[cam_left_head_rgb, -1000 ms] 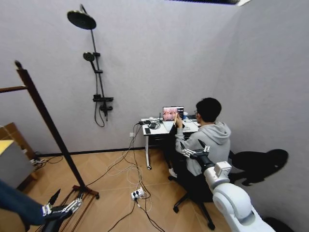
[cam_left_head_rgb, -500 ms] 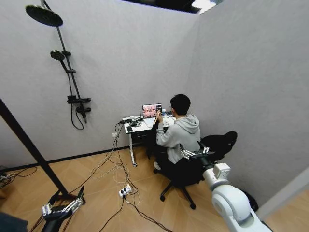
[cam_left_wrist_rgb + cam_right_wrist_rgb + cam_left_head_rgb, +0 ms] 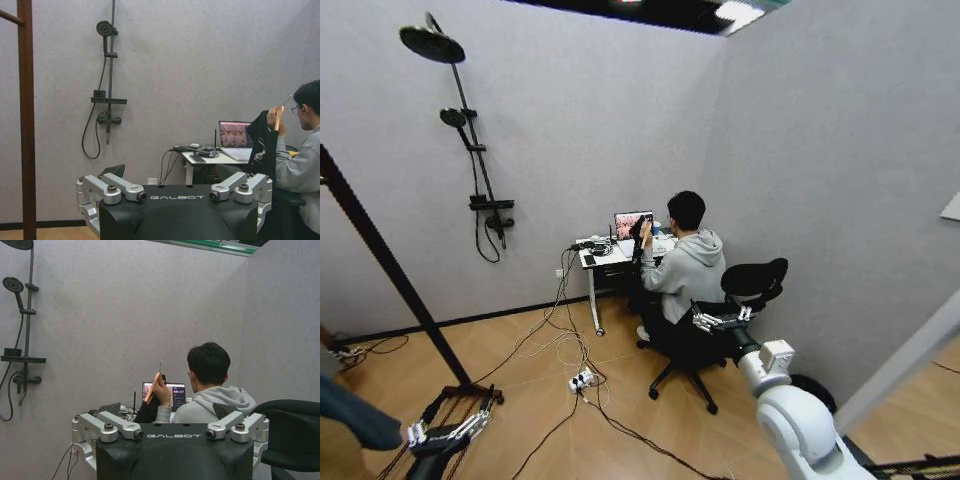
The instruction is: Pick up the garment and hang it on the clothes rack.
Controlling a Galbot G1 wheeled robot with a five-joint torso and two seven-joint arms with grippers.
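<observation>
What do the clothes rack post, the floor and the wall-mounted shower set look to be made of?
The clothes rack post looks like dark reddish-brown wood with a smooth stained finish and a square section. The floor looks like light wood or laminate planks, going by its seams and pale grain. The shower set looks like matte black metal, thin and tubular, with a round head.

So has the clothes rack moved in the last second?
No. The clothes rack stands the same way from the power strip on the floor. The whole head view shifted, so the camera turned, not the rack.
</observation>
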